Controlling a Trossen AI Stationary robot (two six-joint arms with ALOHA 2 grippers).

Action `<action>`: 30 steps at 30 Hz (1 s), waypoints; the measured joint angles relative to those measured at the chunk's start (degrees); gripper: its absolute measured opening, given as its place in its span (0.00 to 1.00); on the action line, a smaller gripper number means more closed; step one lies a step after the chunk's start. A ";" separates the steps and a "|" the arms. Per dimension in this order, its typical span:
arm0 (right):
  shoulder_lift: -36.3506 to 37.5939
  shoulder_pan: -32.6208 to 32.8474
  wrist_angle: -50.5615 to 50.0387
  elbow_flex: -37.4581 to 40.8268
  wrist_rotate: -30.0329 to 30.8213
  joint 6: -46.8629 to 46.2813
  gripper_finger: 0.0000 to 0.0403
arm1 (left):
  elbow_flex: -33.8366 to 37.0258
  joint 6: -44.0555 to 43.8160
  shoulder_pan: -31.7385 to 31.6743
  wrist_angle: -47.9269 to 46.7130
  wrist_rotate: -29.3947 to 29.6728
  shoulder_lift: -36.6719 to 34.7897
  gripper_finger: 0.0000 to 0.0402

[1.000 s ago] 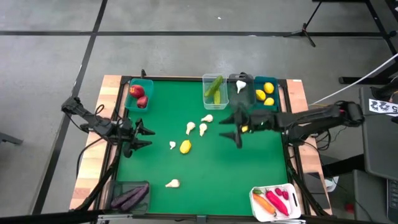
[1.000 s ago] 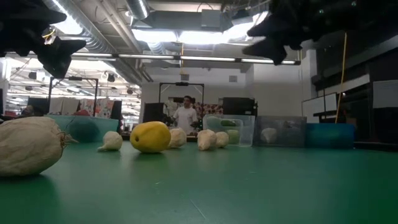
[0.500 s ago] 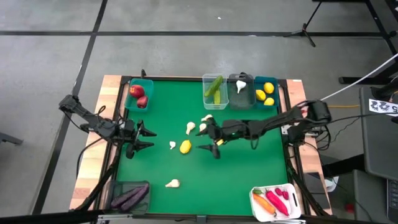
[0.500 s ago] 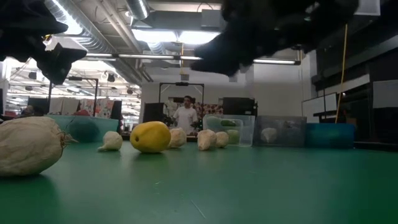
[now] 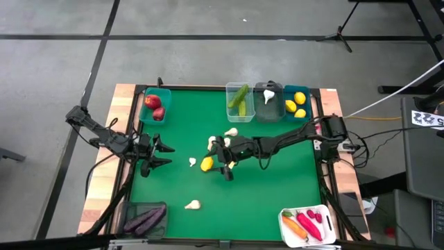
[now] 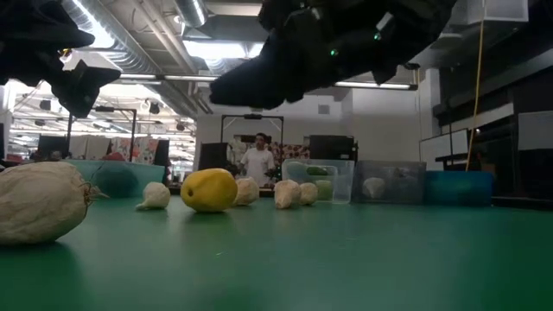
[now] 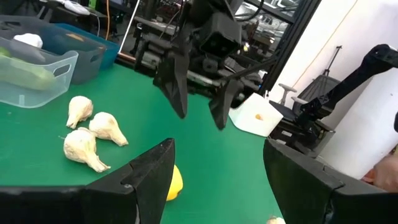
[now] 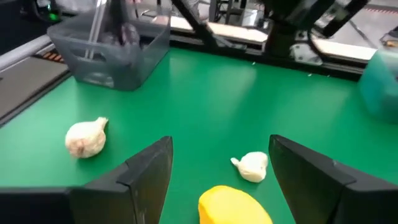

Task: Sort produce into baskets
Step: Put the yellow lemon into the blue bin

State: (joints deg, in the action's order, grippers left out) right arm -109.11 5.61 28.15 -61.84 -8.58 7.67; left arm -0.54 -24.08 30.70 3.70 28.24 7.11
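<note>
A yellow lemon (image 5: 206,164) lies on the green table, with several white garlic bulbs around it (image 5: 212,144) (image 5: 193,162) (image 5: 192,204). My right gripper (image 5: 223,160) reaches across the table and hangs open just right of and above the lemon. In the right wrist view the lemon (image 8: 233,206) shows between and ahead of the fingers, with a garlic bulb (image 8: 252,167) beyond it. In the low view the right gripper (image 6: 268,73) is well above the lemon (image 6: 208,190). My left gripper (image 5: 159,154) waits open at the table's left side.
Along the far edge stand a teal bin of apples (image 5: 155,105), a clear bin of cucumbers (image 5: 239,101), a dark grey bin with garlic (image 5: 268,98) and a teal bin of lemons (image 5: 297,104). A dark bin of eggplants (image 5: 146,219) stands near left, and a white bin (image 5: 309,226) near right.
My right gripper has travelled from beside the far-right bins toward the table's left and slightly nearer, ending over the lemon and garlic in the middle. It has stayed open. The produce has not moved.
</note>
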 joint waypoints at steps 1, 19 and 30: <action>-0.59 0.00 -0.17 -0.18 -0.05 0.14 0.66 | 0.00 0.00 0.00 0.00 0.04 0.00 0.60; -11.90 0.00 0.27 -6.07 -0.04 1.65 0.66 | 0.00 -0.07 0.00 0.02 0.73 0.28 0.60; -12.77 -2.40 -3.83 -6.17 2.38 1.12 0.66 | 0.00 -0.11 0.01 0.02 0.82 0.28 0.60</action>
State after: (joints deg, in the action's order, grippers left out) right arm -121.89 3.20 24.32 -68.01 -6.20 8.79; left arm -0.54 -24.18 30.71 3.73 29.06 7.40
